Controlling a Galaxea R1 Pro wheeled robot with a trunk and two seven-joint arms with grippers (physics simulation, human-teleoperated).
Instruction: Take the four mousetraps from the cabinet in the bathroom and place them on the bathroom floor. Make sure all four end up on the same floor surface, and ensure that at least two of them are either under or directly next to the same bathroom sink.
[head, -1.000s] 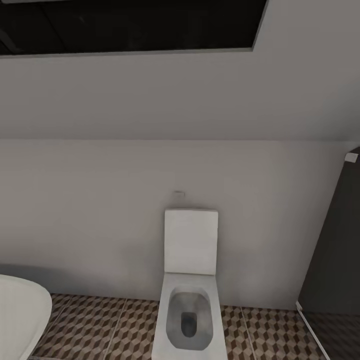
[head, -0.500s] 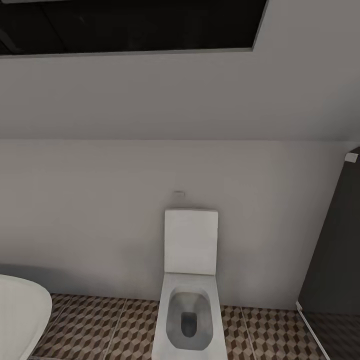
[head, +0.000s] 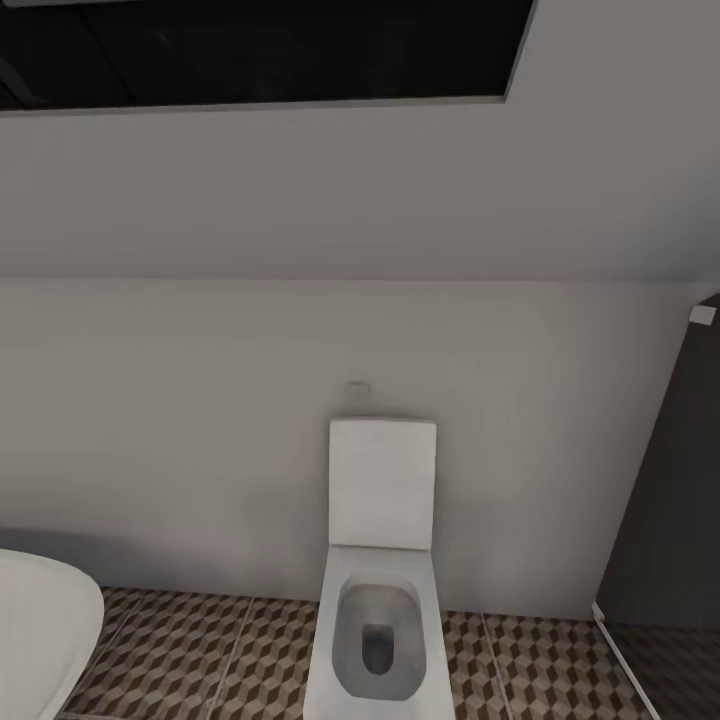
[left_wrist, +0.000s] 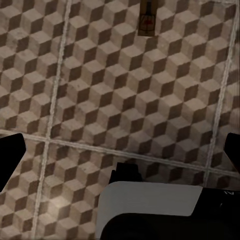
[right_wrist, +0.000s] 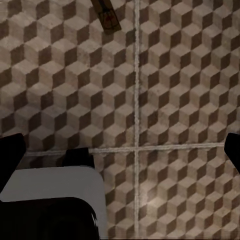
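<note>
In the head view, a toilet (head: 378, 610) stands on the bathroom floor (head: 200, 650) with its back against the wall (head: 200, 420). Its cistern (head: 382, 483) rises behind the bowl, and a small fitting (head: 358, 386) sits on the wall just above the cistern. A bathtub (head: 40, 630) lies to the toilet's left, well apart from it. A panel (head: 672, 500) stands to the toilet's right. A window (head: 260, 50) runs high across the wall. In each wrist view, 1 mousetrap (left_wrist: 147, 20) (right_wrist: 107, 17) lies flat on the floor tiles, well ahead of the hand's fingertips (left_wrist: 10, 155) (right_wrist: 10, 155).
</note>
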